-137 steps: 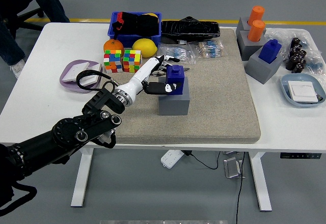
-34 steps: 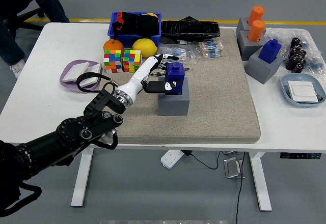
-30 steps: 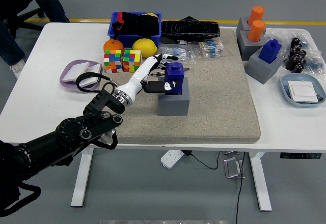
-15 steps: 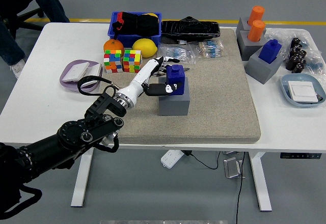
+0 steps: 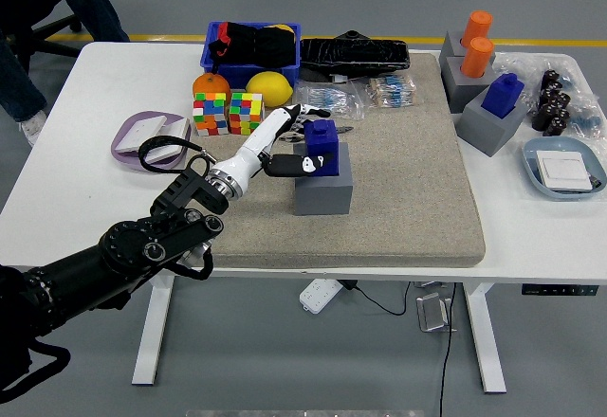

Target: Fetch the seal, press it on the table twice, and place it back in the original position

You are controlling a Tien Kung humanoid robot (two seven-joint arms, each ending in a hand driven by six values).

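Here, left hand (image 5: pixel 289 147) grips seal (image 5: pixel 321 145) on holder (image 5: pixel 322 190).

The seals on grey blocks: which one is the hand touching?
The blue seal on the lone grey block mid-mat, which the left hand grips. The other blue seal and two orange seals stand untouched at the far right.

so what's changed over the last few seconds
Very little. The left hand stays closed on the blue seal, shifting only slightly. The seal remains on its grey block. Everything else is unmoved.
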